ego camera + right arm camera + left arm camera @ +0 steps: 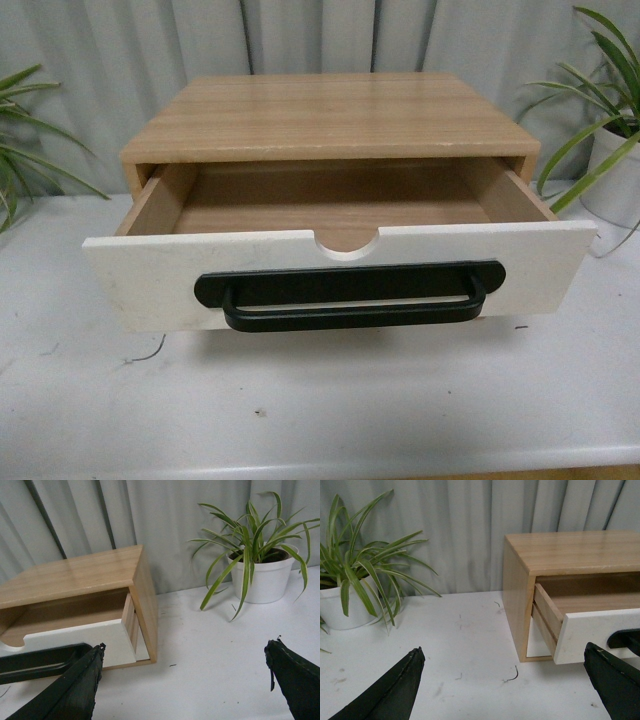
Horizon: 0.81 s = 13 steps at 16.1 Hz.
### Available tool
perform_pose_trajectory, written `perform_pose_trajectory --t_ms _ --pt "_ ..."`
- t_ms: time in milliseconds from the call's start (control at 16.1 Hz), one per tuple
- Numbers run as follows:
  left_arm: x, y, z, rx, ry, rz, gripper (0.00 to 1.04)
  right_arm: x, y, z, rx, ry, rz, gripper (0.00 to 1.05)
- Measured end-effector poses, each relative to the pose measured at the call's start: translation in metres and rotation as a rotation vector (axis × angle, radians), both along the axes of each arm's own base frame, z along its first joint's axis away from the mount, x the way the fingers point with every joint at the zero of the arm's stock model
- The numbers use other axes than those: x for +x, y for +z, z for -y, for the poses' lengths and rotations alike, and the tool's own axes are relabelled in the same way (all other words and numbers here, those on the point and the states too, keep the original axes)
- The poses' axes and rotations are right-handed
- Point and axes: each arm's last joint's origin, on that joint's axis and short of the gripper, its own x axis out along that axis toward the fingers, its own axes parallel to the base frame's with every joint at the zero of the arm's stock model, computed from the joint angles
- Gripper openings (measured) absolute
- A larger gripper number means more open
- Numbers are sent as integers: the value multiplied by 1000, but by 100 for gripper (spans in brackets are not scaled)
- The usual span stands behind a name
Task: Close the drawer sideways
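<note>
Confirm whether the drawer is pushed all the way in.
No: the drawer stands pulled out of the wooden case, its light wood inside showing.

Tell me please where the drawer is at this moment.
In the front view, the drawer sticks out toward the camera from the wooden cabinet, mid-way on the white table, between the left plant and the right plant.

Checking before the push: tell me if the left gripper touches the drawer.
Apart. The front view shows the whole white front of the drawer and its handle with no gripper on it. The left wrist view shows the left gripper open.
</note>
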Motion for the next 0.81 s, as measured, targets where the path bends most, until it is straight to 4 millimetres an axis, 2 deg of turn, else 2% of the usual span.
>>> perform_pose_trajectory --t_ms 807 --pt "0 0 0 0 0 0 98 0 0 0 0 0 0 98"
